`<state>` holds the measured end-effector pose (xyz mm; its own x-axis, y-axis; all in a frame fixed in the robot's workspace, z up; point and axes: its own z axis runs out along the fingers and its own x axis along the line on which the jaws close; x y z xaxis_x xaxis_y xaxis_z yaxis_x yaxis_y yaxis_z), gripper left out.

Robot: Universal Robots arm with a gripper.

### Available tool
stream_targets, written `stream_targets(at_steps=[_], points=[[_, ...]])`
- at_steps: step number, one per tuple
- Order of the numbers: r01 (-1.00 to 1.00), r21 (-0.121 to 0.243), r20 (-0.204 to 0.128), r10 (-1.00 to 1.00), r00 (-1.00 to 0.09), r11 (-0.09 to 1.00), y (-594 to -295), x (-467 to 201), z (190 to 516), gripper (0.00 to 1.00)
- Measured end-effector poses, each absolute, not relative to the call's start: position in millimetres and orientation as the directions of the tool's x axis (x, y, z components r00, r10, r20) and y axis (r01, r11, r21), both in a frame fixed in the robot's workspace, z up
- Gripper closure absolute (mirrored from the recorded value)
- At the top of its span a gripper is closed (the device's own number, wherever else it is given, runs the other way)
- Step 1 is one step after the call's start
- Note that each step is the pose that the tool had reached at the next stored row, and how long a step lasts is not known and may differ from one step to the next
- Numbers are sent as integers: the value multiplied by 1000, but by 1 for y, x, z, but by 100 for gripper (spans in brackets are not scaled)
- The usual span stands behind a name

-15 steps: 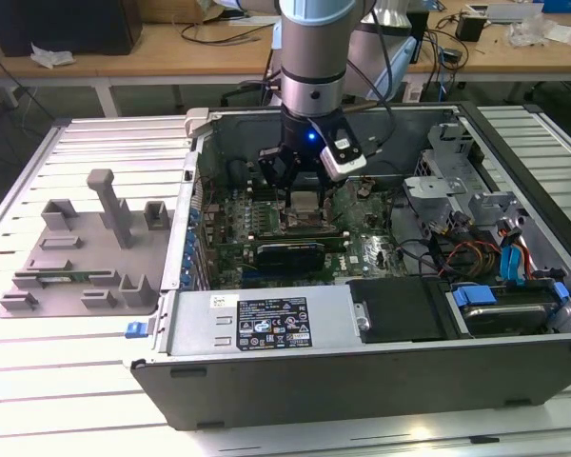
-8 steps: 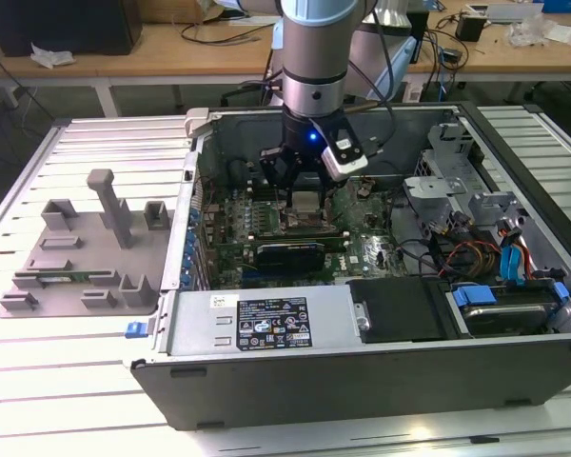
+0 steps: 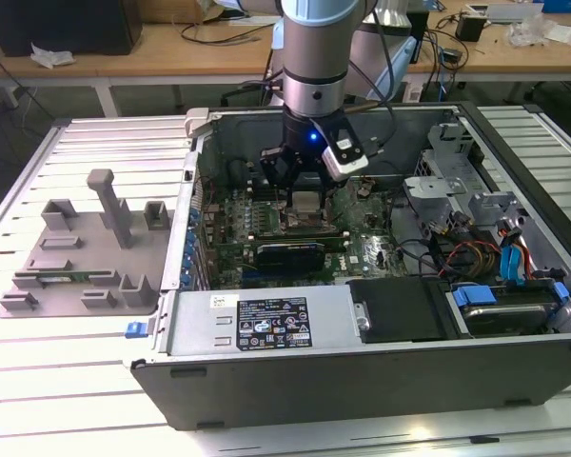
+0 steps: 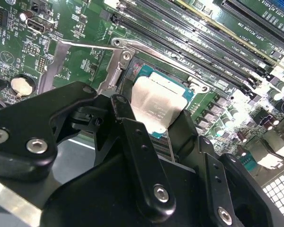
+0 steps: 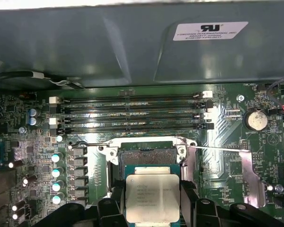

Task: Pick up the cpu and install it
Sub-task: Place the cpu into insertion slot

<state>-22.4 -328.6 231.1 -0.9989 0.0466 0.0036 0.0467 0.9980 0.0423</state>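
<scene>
Between my fingers [image 4: 132, 142], the cpu [image 5: 152, 197] is clamped by opposite edges, silver top showing, held close over the open socket [image 5: 149, 152] on the motherboard [image 5: 222, 137] inside the computer case [image 3: 362, 386]. My gripper [image 4: 150, 116] should, I judge, keep it level and square to the socket, descending straight without sliding across the contacts.

The gripper [image 4: 154, 117] has its black fingers [image 4: 132, 142] in front of part of the chip [image 4: 156, 99] in the second wrist view. In the first wrist view the chip hides part of the socket [image 5: 149, 153]. The arm [image 3: 314, 48] is cut off by the edge of the exterior view.
</scene>
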Motion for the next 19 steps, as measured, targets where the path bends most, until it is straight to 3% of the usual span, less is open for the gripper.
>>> stream_targets(at_steps=[19], points=[[415, 42, 4, 415, -910, 909, -329, -22, 231, 45]])
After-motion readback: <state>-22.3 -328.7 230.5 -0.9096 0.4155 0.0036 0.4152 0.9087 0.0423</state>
